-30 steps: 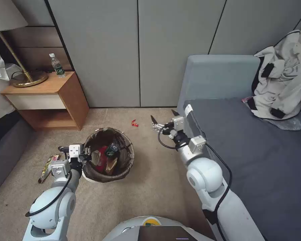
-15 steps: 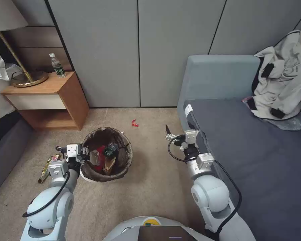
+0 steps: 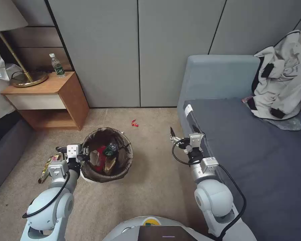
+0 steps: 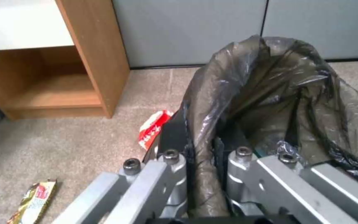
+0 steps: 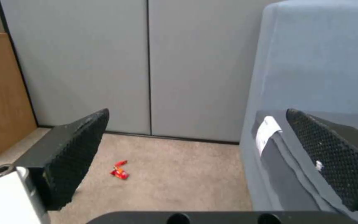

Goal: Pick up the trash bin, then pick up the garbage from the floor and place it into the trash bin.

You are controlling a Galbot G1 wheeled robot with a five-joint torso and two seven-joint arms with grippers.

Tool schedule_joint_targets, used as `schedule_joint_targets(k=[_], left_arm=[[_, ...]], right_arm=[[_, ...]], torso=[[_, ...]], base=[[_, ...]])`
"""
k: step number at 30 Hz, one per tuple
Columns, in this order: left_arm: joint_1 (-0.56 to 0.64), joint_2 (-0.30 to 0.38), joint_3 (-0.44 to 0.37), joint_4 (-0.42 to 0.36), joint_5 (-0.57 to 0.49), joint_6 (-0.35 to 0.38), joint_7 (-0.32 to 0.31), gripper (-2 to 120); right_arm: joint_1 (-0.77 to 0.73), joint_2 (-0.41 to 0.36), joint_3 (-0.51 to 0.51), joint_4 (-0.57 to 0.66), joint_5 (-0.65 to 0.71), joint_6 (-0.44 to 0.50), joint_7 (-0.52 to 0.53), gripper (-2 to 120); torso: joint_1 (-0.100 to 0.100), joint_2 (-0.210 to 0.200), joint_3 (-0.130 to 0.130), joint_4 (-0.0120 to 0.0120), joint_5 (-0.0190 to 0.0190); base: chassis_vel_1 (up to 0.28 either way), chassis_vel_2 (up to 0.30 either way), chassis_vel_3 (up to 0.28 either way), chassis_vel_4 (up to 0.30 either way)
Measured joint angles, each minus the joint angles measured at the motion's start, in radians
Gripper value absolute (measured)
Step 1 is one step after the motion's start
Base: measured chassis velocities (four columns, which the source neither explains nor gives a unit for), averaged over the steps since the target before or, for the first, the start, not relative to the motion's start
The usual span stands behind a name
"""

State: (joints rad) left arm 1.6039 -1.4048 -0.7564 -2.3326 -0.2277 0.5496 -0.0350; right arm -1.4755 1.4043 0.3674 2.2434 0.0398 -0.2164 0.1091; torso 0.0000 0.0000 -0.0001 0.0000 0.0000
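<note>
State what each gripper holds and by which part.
The left gripper is clamped on the trash bin at its bag-covered rim. The right gripper is open and holds nothing.

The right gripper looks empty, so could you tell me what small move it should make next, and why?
Probably reach forward and left toward the red wrapper on the carpet: the right gripper is open and empty beside the sofa, while the left gripper holds the trash bin by its rim.

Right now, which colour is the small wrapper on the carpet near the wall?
Red wrapper; the right wrist view shows it best.
</note>
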Motion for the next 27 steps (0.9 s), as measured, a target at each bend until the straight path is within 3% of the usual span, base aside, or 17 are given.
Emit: schedule_joint_targets(k=[27], left_arm=[[-0.001,-0.001,0.002,0.003,0.003,-0.003,0.001,7]], right_arm=[[0.006,0.000,0.003,-0.008,0.008,-0.013,0.007,100]], torso=[[0.000,0.000,0.000,0.0000,0.0000]], base=[[0.000,0.000,0.000,0.000]])
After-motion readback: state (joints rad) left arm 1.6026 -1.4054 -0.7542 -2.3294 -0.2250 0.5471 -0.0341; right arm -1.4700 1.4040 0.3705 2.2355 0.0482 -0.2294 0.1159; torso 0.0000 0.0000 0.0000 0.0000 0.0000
